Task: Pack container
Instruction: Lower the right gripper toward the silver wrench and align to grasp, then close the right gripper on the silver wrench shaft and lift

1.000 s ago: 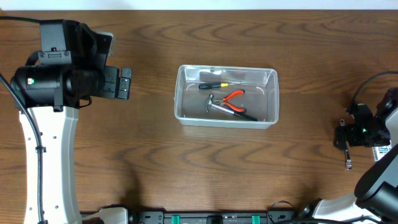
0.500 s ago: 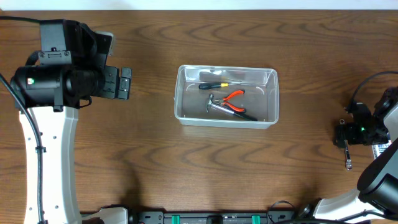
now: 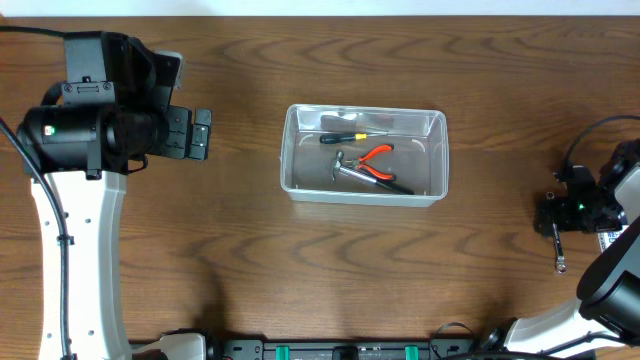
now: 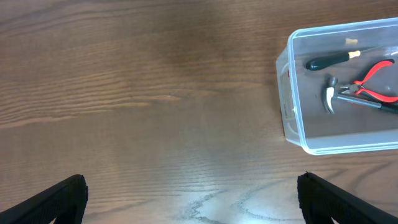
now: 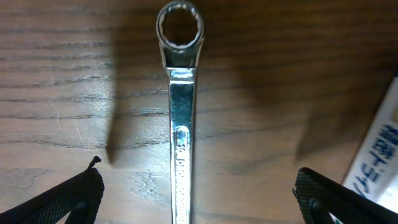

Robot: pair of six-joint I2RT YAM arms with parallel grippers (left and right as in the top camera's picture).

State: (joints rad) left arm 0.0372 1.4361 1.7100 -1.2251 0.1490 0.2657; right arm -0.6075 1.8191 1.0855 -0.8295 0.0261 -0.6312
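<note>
- Container (image 3: 362, 196): clear plastic tub, mid-table, upright, well apart from both arms.
- Inside it: black-handled screwdriver (image 3: 340, 138) along the far wall; red-handled pliers (image 3: 376, 160) and hammer (image 3: 352, 172) nearer the front, touching each other.
- Left gripper (image 4: 191, 186): fingers spread wide, nothing between them; hangs over bare wooden table (image 3: 250, 260), left of the tub.
- Right gripper (image 5: 199, 186): fingers wide apart, one to each side of a ring-end wrench (image 5: 180, 118) lying flat on the wood near the table's right edge; neither finger touches it.
- Blue-and-white box (image 5: 379, 149) lies just beside the wrench.
</note>
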